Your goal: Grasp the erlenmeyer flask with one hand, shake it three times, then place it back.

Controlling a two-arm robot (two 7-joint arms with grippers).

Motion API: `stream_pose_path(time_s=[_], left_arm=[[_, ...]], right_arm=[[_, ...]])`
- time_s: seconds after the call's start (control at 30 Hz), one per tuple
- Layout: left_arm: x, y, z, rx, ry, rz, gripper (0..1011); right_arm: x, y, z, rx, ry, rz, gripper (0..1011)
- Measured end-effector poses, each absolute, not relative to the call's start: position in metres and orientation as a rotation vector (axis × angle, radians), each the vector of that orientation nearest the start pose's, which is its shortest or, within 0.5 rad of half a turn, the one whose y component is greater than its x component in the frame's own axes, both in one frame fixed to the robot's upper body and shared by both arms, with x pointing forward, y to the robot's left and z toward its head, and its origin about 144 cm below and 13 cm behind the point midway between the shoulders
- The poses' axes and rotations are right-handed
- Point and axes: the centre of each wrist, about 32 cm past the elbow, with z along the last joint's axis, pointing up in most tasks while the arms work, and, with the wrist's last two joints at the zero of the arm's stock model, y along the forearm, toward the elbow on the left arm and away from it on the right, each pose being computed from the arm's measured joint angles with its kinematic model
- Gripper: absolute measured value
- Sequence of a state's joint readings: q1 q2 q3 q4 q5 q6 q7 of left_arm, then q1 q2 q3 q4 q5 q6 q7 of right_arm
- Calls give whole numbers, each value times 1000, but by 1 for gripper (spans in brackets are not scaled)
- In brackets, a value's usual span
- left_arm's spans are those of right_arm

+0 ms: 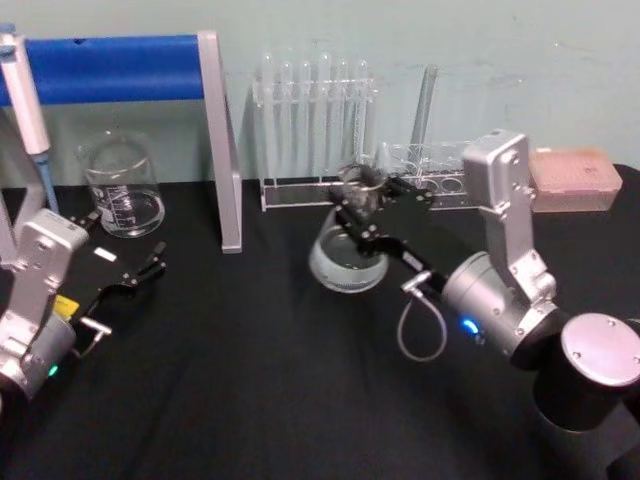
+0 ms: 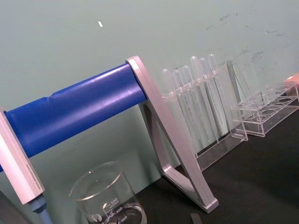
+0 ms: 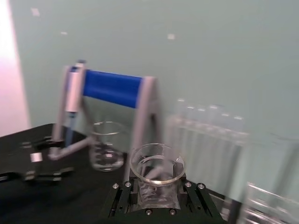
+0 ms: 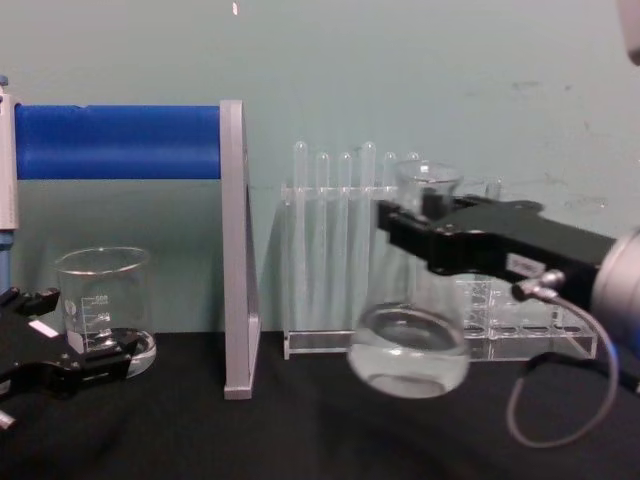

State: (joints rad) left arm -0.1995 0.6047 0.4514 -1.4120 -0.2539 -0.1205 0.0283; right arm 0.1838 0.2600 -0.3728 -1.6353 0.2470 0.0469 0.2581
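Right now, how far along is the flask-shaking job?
Done: the right gripper is shut on the neck of the erlenmeyer flask.
In hand: the flask looks raised just off the black table. How many shakes have been made cannot be told.
Left: any remaining shakes, then setting the flask down and releasing it.
The left gripper sits idle and open near the beaker.

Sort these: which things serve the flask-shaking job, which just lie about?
Job: clear glass conical flask, neck gripped by black right gripper.
Lying about: cylindrical glass beaker; clear test-tube rack; blue-barred grey stand; pink box; idle left gripper near beaker.
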Motion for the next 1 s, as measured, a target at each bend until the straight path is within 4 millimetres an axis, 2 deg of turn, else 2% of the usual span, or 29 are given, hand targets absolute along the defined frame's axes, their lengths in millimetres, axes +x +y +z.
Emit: stream_pose_path(time_s=[0.5,0.77,1.0], left_arm=[[489,310,1140,305,-285,1248,1001],[489,310,1140,305,-285,1248,1001],[489,310,1140,305,-285,1248,1001]], right_arm=[[481,-222,1203,14,-126,-1354,450],[479,-228,1204,12,-123,-1429,451],[483,-218,1203,9,-118,-1366,450]])
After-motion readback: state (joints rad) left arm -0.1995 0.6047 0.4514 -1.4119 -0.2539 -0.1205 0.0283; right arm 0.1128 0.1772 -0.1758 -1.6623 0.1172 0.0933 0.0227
